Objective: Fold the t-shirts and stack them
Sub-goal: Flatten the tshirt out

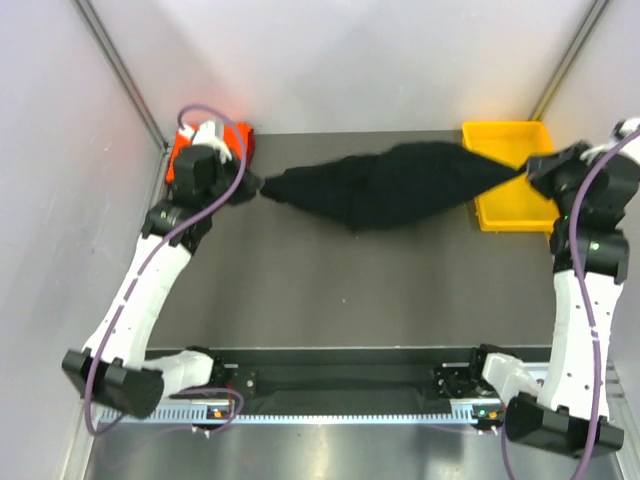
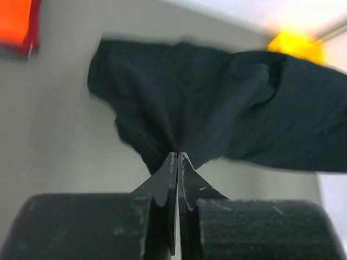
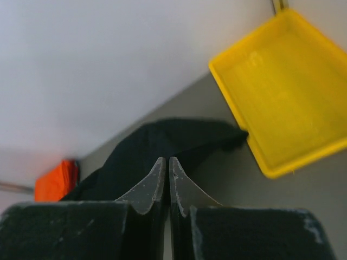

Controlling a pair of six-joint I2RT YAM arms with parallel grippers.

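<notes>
- The black t-shirt is bunched and pulled out sideways across the far part of the counter.
- The left hand is fully closed, pinching the shirt's left end.
- The right hand is fully closed on its right end.
- A folded orange-red t-shirt lies in the far left corner.
- A yellow tray sits at the far right.

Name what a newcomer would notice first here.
A black t-shirt is stretched across the table's far side, pinched at its ends by the left end effector and right end effector. A bright yellow tray sits far right, an orange-red t-shirt far left.
</notes>
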